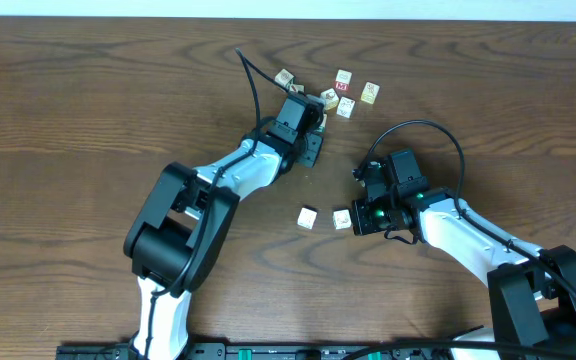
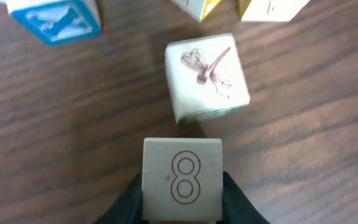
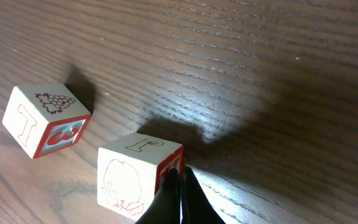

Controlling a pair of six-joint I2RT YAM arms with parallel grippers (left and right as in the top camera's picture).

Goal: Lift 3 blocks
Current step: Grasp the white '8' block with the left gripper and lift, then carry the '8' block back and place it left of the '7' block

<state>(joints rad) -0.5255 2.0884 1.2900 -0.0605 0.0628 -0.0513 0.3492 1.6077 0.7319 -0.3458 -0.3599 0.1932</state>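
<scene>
Left gripper (image 2: pixel 182 190) pinching cream block (image 2: pixel 182 177) marked 8.
I see dragonfly block (image 2: pixel 207 78) at 12 o'clock; right gripper (image 3: pixel 180 183) fully closed; dark wood table (image 2: pixel 55 137).

Dark wooden table (image 1: pixel 88 110) with small scattered blocks (image 1: pixel 308 217)

L arm (image 1: pixel 238 168): base at 7 o'clock in overhead view, upper links folded close above base, forearm stretched out toward 1 o'clock. L gripper (image 1: pixel 318 112) at far end, pointing 1 o'clock. Wrist cam: L gripper (image 2: pixel 182 193) has both fingers (image 2: pixel 235 202) against opp. sides of one block (image 2: pixel 182 162), jaws closed in on it.

R arm (image 1: pixel 468 235): base at 5 o'clock, forearm running toward 10 o'clock, wrist bent so R gripper (image 1: pixel 356 217) aims approx. 9 o'clock. Wrist cam: R gripper (image 3: pixel 180 193) fingers (image 3: pixel 166 208) pressed tight tog., nothing between them.

Arms well apart, no contact btw. them.
</scene>
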